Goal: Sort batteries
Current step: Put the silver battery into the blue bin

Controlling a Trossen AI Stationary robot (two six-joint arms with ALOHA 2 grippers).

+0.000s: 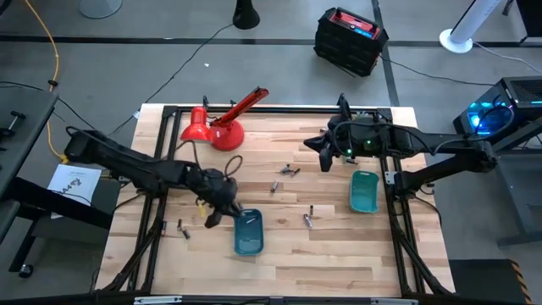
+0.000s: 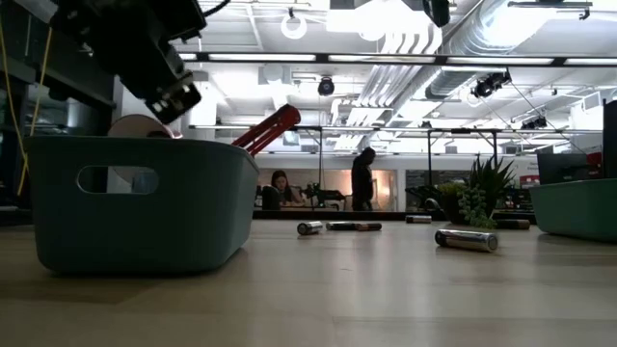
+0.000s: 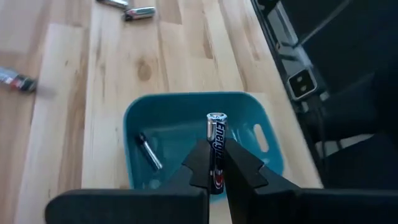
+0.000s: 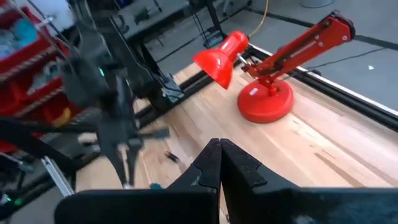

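Observation:
My left gripper [image 1: 222, 209] hangs over the near-left teal tray [image 1: 248, 232] and is shut on one dark battery [image 3: 216, 138]. In the left wrist view this tray [image 3: 186, 109] holds one more battery [image 3: 149, 153]. My right gripper [image 1: 324, 159] is shut and empty, above the table's far middle, left of the second teal tray [image 1: 364, 191]. Loose batteries lie on their sides on the wood: some at the middle [image 1: 288, 171], two nearer the front [image 1: 308, 219], and two at the near left [image 1: 181, 227]. My left gripper pinches the battery's dark body [image 3: 216, 163] between its two fingers. The battery lies along the fingers, and its silvery end [image 3: 215, 117] sticks out past the fingertips. It is lifted clear, over the open teal tray.
A red desk lamp [image 1: 222, 124] stands at the far left of the table, its arm slanting toward the far edge. Black frame rails [image 1: 398, 203] run along the table's sides. In the low view, batteries [image 2: 466, 239] lie between the two trays, and people show in the room behind.

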